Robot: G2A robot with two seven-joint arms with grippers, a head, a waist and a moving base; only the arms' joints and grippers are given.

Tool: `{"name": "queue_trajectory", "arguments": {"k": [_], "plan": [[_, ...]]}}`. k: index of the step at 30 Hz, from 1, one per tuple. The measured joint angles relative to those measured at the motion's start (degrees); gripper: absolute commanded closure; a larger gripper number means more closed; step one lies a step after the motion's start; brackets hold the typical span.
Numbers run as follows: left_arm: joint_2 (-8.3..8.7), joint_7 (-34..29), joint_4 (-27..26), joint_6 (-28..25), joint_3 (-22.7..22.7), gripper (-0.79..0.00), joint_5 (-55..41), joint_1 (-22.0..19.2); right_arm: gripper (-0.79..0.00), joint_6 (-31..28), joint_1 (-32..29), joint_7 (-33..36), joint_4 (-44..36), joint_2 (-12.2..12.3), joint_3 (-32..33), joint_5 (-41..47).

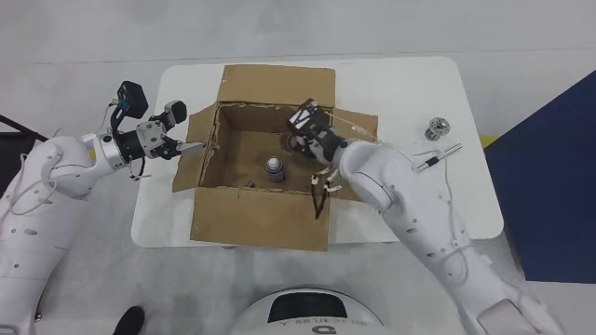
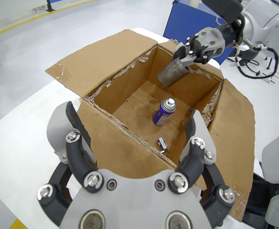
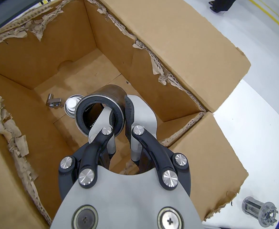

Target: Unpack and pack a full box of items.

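Note:
An open cardboard box (image 1: 265,102) (image 2: 120,48) (image 3: 177,36) stands mid-table with its flaps folded out. On its floor are a blue spray can (image 1: 275,167) (image 2: 164,113) (image 3: 71,106) and a small metal bracket (image 2: 162,145) (image 3: 53,101). My right gripper (image 1: 300,141) (image 2: 184,58) (image 3: 120,110) hangs over the box's inside, shut on a dark metal sleeve (image 2: 171,73) (image 3: 101,113), with one finger in its bore and one outside. My left gripper (image 1: 191,146) (image 2: 134,129) stands open at the box's left flap, holding nothing.
On the white table (image 1: 410,84), right of the box, lie a small metal spool (image 1: 437,128) (image 3: 260,208) and a thin rod-like tool (image 1: 438,156). The box's torn wall edges stand up around the opening.

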Motion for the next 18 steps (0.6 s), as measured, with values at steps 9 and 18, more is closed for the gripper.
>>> {"name": "queue_trajectory", "arguments": {"k": [9,18], "plan": [[0.00,0.0,0.0,0.0,0.0,-0.785,0.0,0.0,0.000,6.4,8.3,5.9,10.4,-3.5,-8.2,-0.7],[0.00,0.0,0.0,0.0,0.0,-0.785,0.0,0.0,-0.206,9.8,12.3,8.9,16.4,-6.0,-11.5,0.0]]}}
